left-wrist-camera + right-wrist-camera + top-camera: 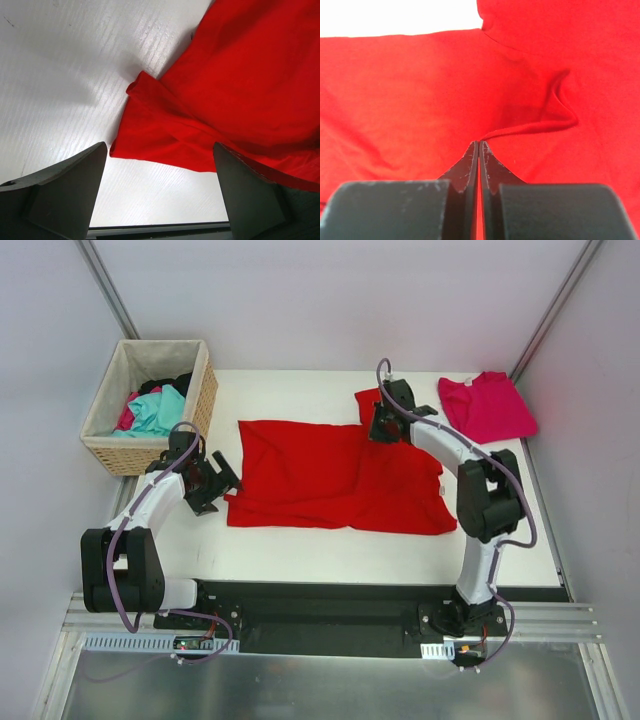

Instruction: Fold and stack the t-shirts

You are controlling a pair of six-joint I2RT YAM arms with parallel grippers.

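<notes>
We see the red t-shirt spread flat at mid-table, one sleeve toward the far edge. The left gripper, jaws wide apart, hovers just beside the shirt's left edge. In its wrist view, a folded corner of the shirt lies between the fingers. The right gripper sits over the far sleeve, jaws pressed together, tips pinching a raised fold of red cloth. The pink t-shirt lies apart at the far right corner.
</notes>
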